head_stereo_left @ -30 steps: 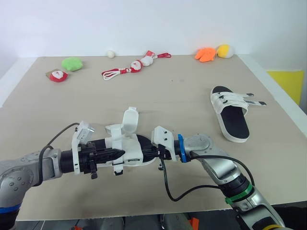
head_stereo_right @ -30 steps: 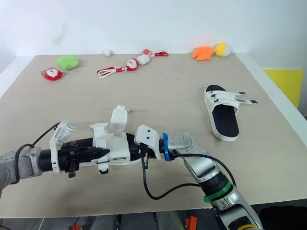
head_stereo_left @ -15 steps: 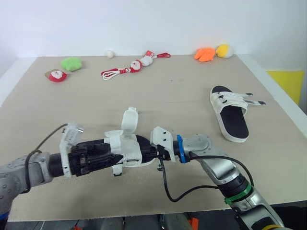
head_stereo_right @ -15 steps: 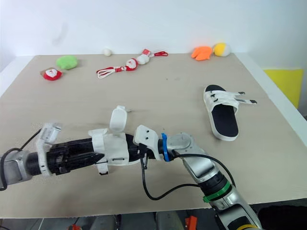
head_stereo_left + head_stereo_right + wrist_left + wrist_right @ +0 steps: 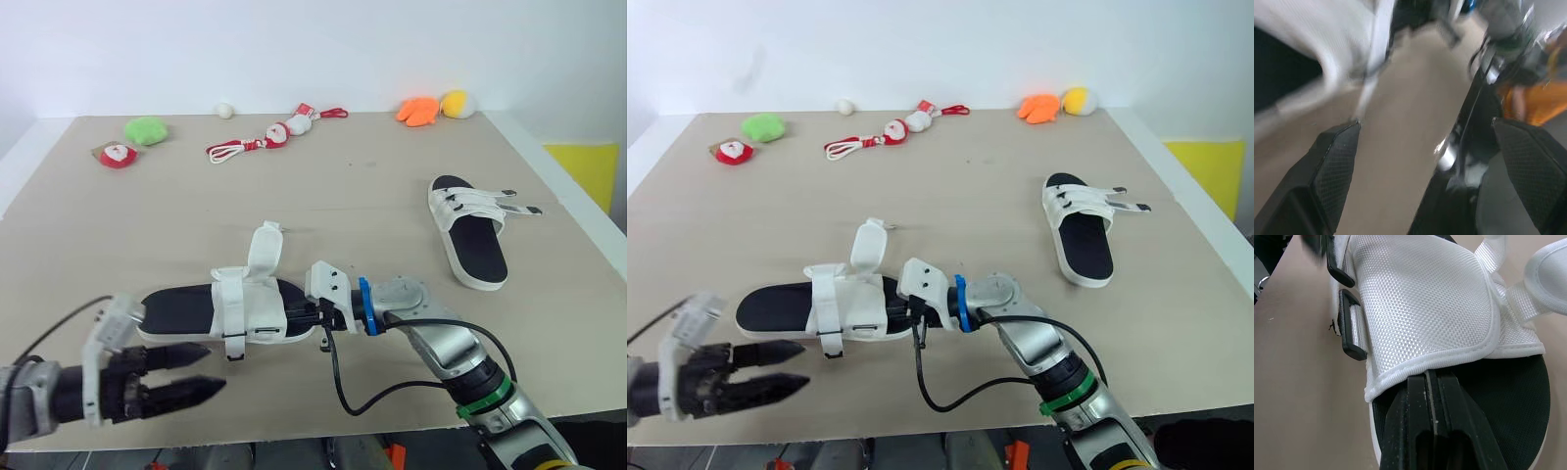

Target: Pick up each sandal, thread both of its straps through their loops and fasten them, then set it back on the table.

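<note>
The near sandal (image 5: 186, 305) lies flat on the table (image 5: 372, 186), just ahead of the left gripper (image 5: 214, 368) and lengthwise between the two grippers. The left gripper hangs clear of it with its two black fingers spread wide and nothing between them. The right gripper (image 5: 1430, 378) sits at the sandal's other end. Its fingers are pressed together, with the tips over the black footbed, right at the hem of the wide woven strap panel (image 5: 1420, 308). Whether they pinch anything there cannot be told. Beyond those tips, one strap (image 5: 265, 250) stands upright and unfastened, and the black loops (image 5: 1349, 330) sit along the panel's edge on the side nearer the left gripper. The sandal looks light, with a sole stiff enough to keep its shape. The webbing straps are soft and floppy, so a loose end will likely sag or spring back unless pinched close to its tip. The best hold is probably the sole edge or panel hem for one gripper, steadying the shoe, and the strap tip for the other. The second sandal (image 5: 470, 230) lies well apart, beyond the right gripper.
</note>
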Tool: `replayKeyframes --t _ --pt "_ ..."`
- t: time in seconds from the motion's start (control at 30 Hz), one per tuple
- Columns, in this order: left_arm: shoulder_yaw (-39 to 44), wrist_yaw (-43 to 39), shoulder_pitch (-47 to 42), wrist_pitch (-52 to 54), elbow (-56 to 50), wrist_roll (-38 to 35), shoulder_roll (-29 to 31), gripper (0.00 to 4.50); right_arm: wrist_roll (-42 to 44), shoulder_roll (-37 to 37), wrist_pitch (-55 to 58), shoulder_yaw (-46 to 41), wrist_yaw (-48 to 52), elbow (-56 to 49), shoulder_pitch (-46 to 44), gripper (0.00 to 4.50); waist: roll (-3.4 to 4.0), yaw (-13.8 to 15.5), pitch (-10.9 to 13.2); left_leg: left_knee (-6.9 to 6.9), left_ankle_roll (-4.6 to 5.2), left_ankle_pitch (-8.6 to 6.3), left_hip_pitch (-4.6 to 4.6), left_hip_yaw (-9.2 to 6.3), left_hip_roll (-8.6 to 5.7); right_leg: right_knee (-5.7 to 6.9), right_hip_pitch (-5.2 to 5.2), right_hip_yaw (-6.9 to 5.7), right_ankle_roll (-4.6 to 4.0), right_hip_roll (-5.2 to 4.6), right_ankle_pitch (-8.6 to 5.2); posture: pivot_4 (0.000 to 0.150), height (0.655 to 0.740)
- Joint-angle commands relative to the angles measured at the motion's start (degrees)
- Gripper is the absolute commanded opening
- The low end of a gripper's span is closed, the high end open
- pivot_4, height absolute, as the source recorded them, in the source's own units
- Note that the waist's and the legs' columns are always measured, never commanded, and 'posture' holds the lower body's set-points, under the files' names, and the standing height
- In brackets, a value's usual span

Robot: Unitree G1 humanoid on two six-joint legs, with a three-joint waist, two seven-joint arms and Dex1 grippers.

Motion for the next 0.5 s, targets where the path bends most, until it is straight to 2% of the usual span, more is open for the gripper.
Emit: replayKeyframes --t 0.03,0.17,0.5 --pt "-3.61 -0.72 -0.42 -4.42 0.57 6.35 -1.04 4.45 0.44 0.13 -0.72 0.2 0.79 -0.58 -0.72 0.0 0.0 0.01 0.0 0.0 0.0 0.0 0.0 0.01 0.0 0.0 -0.01 0.0 0.0 0.0 0.0 0.15 0.74" --pt "-6.08 -0.21 -2.19 -7.49 2.47 10.57 -2.78 4.45 0.41 -0.15 -0.75 -0.08 1.02 -0.62 -0.72 0.0 -0.01 0.03 0.0 0.0 0.0 0.0 -0.02 0.03 0.01 0.0 -0.02 0.01 0.0 -0.01 0.0 0.15 0.74" --pt "-10.86 0.69 -8.1 -7.79 4.93 11.11 -6.52 4.45 0.27 -0.15 -0.81 -0.09 0.91 -0.69 -0.69 0.0 -0.03 0.04 -0.02 0.01 0.0 0.0 -0.03 0.06 0.01 0.0 -0.01 0.02 0.03 -0.01 0.02 0.15 0.74"
